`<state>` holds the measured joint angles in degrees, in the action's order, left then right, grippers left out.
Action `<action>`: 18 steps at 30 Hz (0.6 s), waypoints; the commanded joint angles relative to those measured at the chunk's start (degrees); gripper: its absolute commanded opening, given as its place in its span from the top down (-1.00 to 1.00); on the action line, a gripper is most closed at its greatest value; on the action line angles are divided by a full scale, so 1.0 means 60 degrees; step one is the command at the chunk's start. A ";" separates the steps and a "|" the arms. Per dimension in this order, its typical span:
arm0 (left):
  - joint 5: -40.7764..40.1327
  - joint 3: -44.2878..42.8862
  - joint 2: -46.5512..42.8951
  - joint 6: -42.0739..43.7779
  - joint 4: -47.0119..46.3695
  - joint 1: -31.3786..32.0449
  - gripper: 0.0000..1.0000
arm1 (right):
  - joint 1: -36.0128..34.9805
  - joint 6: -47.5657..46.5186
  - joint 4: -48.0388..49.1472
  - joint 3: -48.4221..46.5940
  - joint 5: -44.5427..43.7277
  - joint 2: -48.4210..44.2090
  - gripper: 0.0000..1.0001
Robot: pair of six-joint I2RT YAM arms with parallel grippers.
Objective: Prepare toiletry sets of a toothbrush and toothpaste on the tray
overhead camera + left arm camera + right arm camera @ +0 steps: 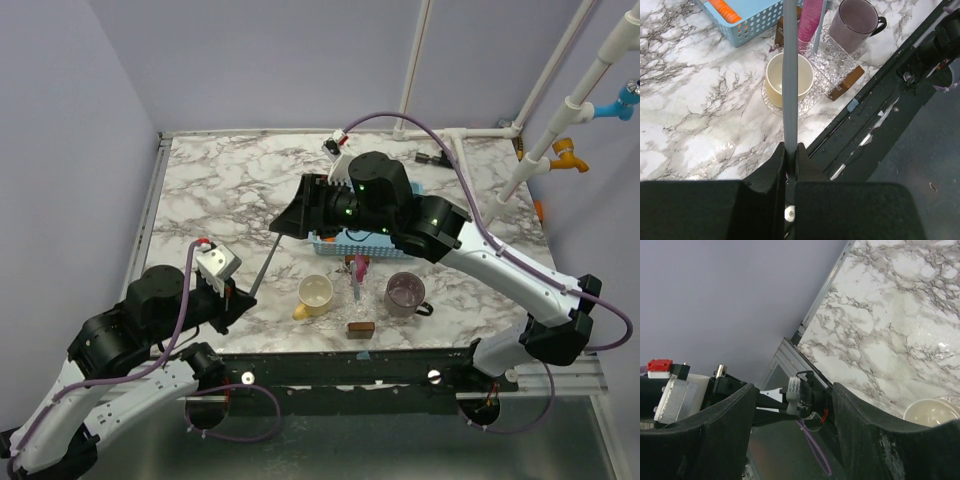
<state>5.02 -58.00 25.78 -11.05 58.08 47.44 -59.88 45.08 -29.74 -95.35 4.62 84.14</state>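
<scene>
My left gripper is shut on the handle of a grey toothbrush, which slants up and away over the table. Its white-bristled head lies between the fingers of my right gripper, which stands open and does not touch it. A clear glass tray with wooden ends sits near the front edge. A pink toothpaste tube lies on the tray's far end.
A cream cup stands on a clear coaster left of the tray, and a purple mug right of it. A blue basket sits behind them, mostly under the right arm. The table's front rail runs close by.
</scene>
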 commanded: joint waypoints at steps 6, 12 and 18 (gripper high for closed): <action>-0.0752 -0.0203 0.0048 0.0215 0.0104 0.0367 1.00 | 0.0048 -0.0077 -0.0274 -0.0910 0.0665 0.0642 -0.07; -0.1172 -0.0238 0.0087 0.0245 0.0170 0.0501 1.00 | 0.0063 -0.0201 -0.0690 -0.1166 0.0734 0.0822 0.03; -0.1385 -0.0264 0.0155 0.0245 0.0178 0.0604 1.00 | 0.0058 -0.0209 -0.0786 -0.1254 0.0900 0.0939 0.18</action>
<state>-0.78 -58.39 26.04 -10.22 58.52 50.52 -59.88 44.77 -32.64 -101.08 8.01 88.75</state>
